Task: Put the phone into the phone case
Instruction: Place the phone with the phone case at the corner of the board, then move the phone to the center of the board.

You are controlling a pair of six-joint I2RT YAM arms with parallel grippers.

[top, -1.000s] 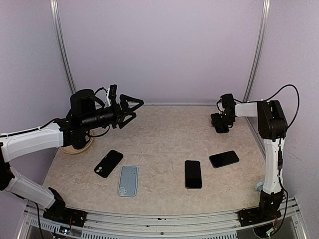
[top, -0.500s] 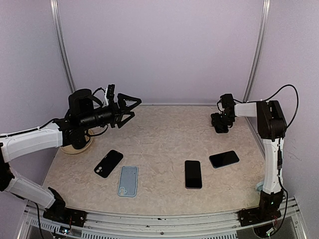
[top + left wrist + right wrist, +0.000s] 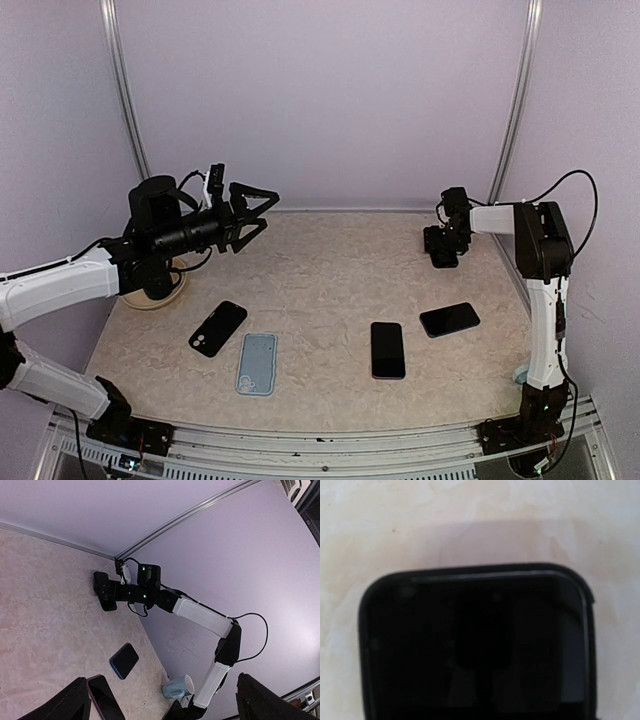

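Note:
A light blue phone case (image 3: 257,363) lies flat at the front left of the table. Beside it is a black phone-shaped item (image 3: 218,328) with a camera hole. Two dark phones lie at the front right, one (image 3: 388,349) lengthwise and one (image 3: 449,319) angled; the left wrist view shows them as well (image 3: 102,697) (image 3: 124,660). My left gripper (image 3: 252,208) (image 3: 161,690) hangs open and empty, high over the back left. My right gripper (image 3: 441,246) sits low at the back right. A black, glossy, round-cornered slab (image 3: 475,645) fills its wrist view, and its fingers are hidden.
A round wooden coaster (image 3: 155,292) lies under the left arm at the table's left edge. A pale blue mug (image 3: 177,686) stands upright by the right arm's base. Walls close off the table at the back and both sides.
My left arm has drawn back slightly to the left with its gripper still open. The right arm stays where it was.

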